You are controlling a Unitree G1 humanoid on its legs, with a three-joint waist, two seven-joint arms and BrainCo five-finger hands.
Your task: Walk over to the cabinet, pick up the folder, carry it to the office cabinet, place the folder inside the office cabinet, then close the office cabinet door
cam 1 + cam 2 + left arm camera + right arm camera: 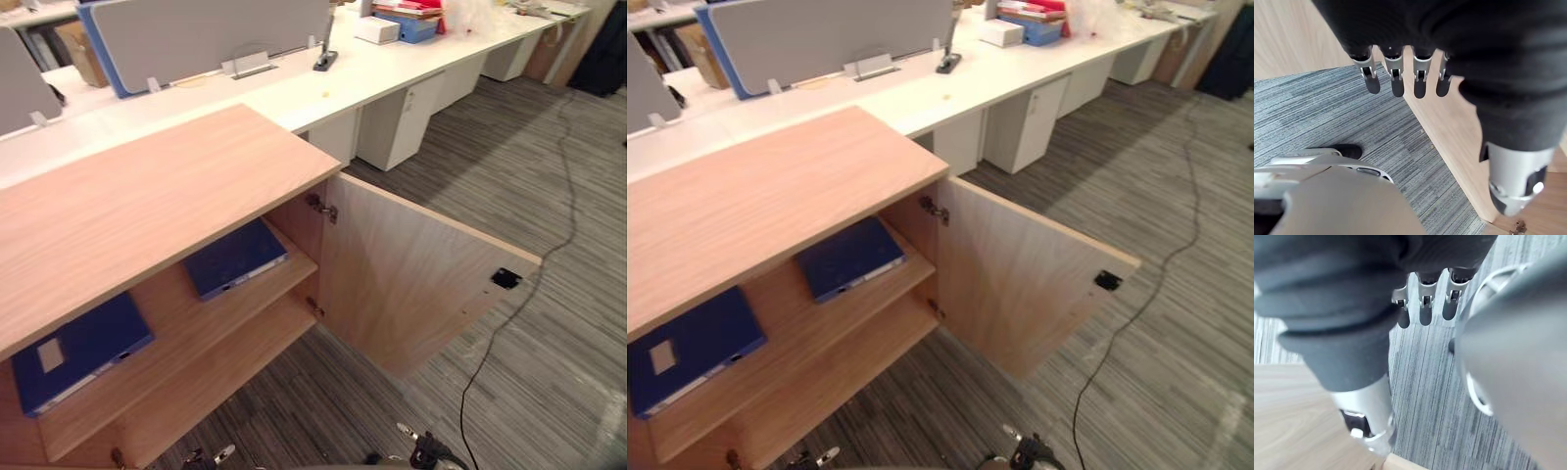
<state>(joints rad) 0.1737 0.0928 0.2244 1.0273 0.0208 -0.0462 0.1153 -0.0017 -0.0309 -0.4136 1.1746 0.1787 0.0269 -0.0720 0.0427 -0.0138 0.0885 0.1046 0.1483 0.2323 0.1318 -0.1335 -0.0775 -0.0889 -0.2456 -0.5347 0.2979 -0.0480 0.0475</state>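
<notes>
Left robot hand (1420, 83): silver fingers with dark tips hang straight and relaxed, holding nothing, over the grey striped carpet (549, 372) and just beside a light wood panel. Right robot hand (1425, 308): same, fingers loose and empty above the carpet.

Plain flat wood-grain cabinet door (411, 284) stands swung wide open, with a metal hinge (321, 208) at its inner edge and a small black fitting (506, 278) near the free edge.

Light wood office cabinet (147, 206): laminate slab top, two open shelves inside. On the upper shelf (196, 323) there are two folders, both lying flat:
- dark blue flat folder with a white label patch (78, 352) on the left, white strip along its front edge
- second dark blue folder (235, 258) further right, near the hinge side, skewed to the shelf edge

The two folders are apart and don't touch. Both are well apart from either robot hand, up on the shelf while the hands hang low by the floor. The lower shelf (225, 367) is bare wood.

Behind: long white worktop (323, 78) carrying a grey divider panel with a blue edge (206, 34); white pedestal unit (402, 122) beneath it.
</notes>
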